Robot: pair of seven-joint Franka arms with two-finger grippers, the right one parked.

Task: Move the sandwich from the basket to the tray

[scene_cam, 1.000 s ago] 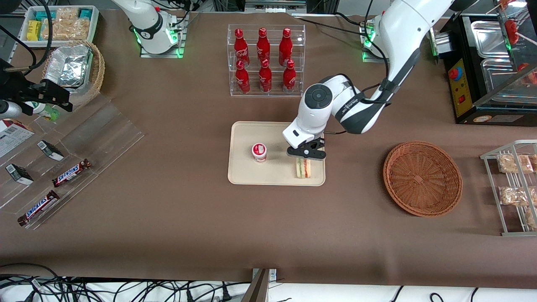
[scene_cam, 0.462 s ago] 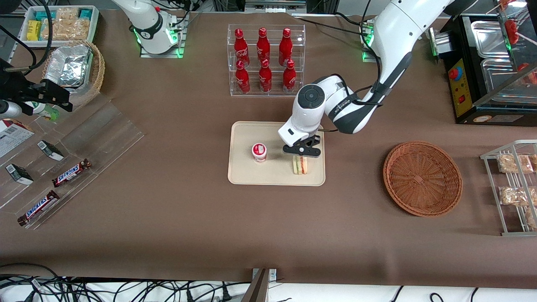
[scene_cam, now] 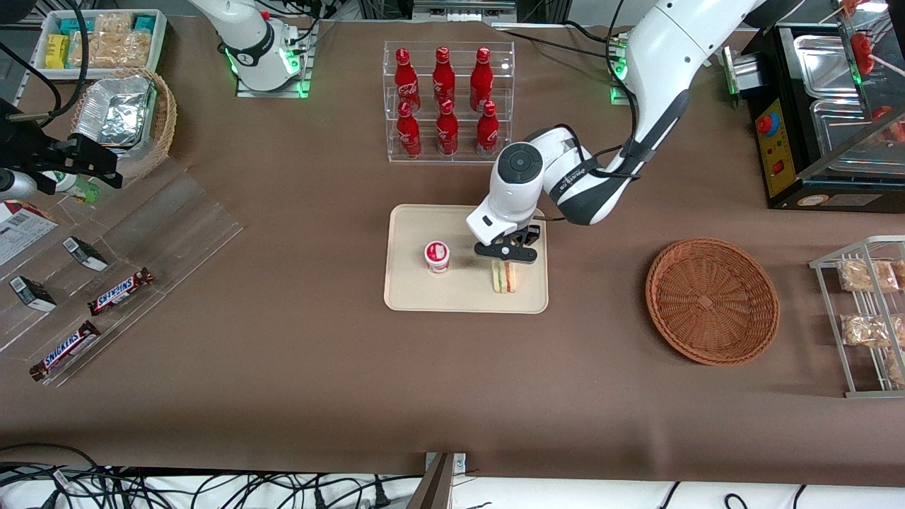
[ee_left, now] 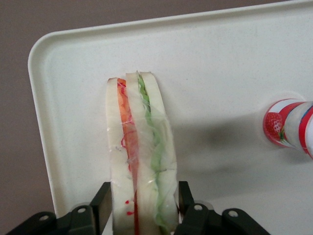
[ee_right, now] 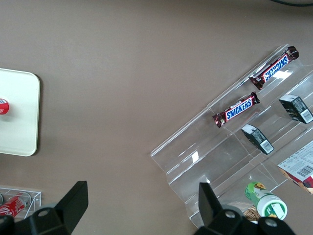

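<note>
The sandwich, white bread with red and green layers in clear wrap, stands on its edge on the cream tray, near the tray's end toward the working arm. My left gripper is right above it, opening around the sandwich, with a black finger beside each bread face. The brown woven basket lies on the table toward the working arm's end and holds nothing.
A small strawberry yogurt cup stands on the tray beside the sandwich. A clear rack of red bottles stands farther from the camera than the tray. A wire snack rack is beside the basket. Snickers bars lie on a clear shelf toward the parked arm's end.
The gripper has carried the sandwich a little way over the tray toward the yogurt cup and slightly farther from the camera. The basket and cup stayed put.
</note>
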